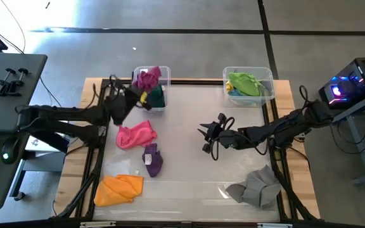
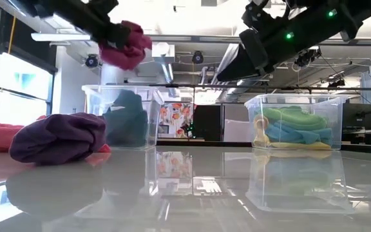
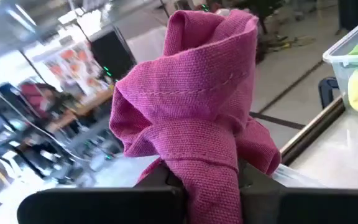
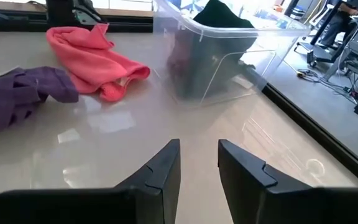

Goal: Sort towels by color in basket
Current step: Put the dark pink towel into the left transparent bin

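My left gripper (image 1: 138, 95) is shut on a magenta towel (image 3: 191, 112), which it holds in the air above the clear left bin (image 1: 160, 106). A dark green towel (image 1: 156, 97) lies in that bin. The right bin (image 1: 268, 79) holds light green (image 1: 244, 82), light blue and yellow towels. On the table lie a pink towel (image 1: 136, 135), a purple one (image 1: 152, 159), an orange one (image 1: 118, 189) and a grey one (image 1: 255, 187). My right gripper (image 1: 206, 136) hovers open over the table's middle, nothing between its fingers. My left gripper pinches a bunched, several-layered part of the magenta towel (image 3: 207, 177) between its two fingers. The fingers point about level, coming from the table's left side. The towel is lifted clear and bulges out crumpled beyond the fingertips, above the left bin's rim.
Free table surface lies between the two bins and in front of my right gripper (image 4: 199, 162). The wooden table edge (image 1: 296, 158) runs around the white top. Black clamps sit on a side desk (image 1: 11, 79) to the left.
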Robot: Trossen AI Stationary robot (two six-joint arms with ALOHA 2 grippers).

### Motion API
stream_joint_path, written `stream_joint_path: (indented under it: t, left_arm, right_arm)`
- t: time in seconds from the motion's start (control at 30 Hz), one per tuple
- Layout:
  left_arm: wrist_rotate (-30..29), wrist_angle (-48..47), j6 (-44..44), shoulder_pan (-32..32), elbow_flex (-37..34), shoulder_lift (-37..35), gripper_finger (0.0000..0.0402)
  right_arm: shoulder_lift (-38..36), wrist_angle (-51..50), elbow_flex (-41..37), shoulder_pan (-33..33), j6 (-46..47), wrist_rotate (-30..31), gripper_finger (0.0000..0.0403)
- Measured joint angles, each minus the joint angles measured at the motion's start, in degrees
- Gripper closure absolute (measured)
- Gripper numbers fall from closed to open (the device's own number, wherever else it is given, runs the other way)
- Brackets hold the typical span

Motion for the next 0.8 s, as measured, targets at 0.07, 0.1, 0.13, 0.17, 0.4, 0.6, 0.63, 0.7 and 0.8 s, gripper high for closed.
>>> stream_joint_path:
  t: [0.07,0.1,0.13,0.17,0.4,0.6,0.63,0.7,0.8]
  left_arm:
    - [7.42,-2.99,-4.21,5.29,0.00,-0.18,0.0379]
    - [11.04,-5.14,-6.78,7.74,0.14,0.00,0.0380]
    - [14.30,-7.77,-9.54,9.96,0.63,0.49,0.0380]
    - [16.98,-10.32,-12.24,12.05,1.30,1.14,0.0380]
    - [25.00,-18.25,-19.40,19.01,3.57,5.37,0.0333]
    - [33.72,-19.28,-23.97,20.57,3.65,5.50,0.0240]
    - [33.77,-19.68,-24.32,20.53,3.67,5.24,0.0226]
    - [33.75,-21.04,-24.62,20.29,3.76,4.34,0.0203]
    - [33.70,-25.26,-25.31,19.42,5.28,2.66,0.0182]
  right_arm:
    - [0.04,0.11,0.00,-0.02,0.02,0.02,0.0302]
    - [0.10,0.07,0.00,-0.02,0.00,0.02,0.0302]
    - [0.15,0.04,0.00,-0.02,0.00,0.00,0.0302]
    - [0.15,0.03,0.00,-0.02,0.02,0.00,0.0302]
    - [0.15,-0.06,0.00,-0.04,0.00,0.02,0.0302]
    - [0.15,-0.41,0.00,-0.04,0.15,0.00,0.0302]
    - [0.15,-0.53,0.00,-0.04,0.35,0.00,0.0302]
    - [0.15,-0.98,0.00,-0.04,0.57,0.00,0.0302]
    - [0.15,-1.40,0.00,-0.04,0.61,0.00,0.0302]
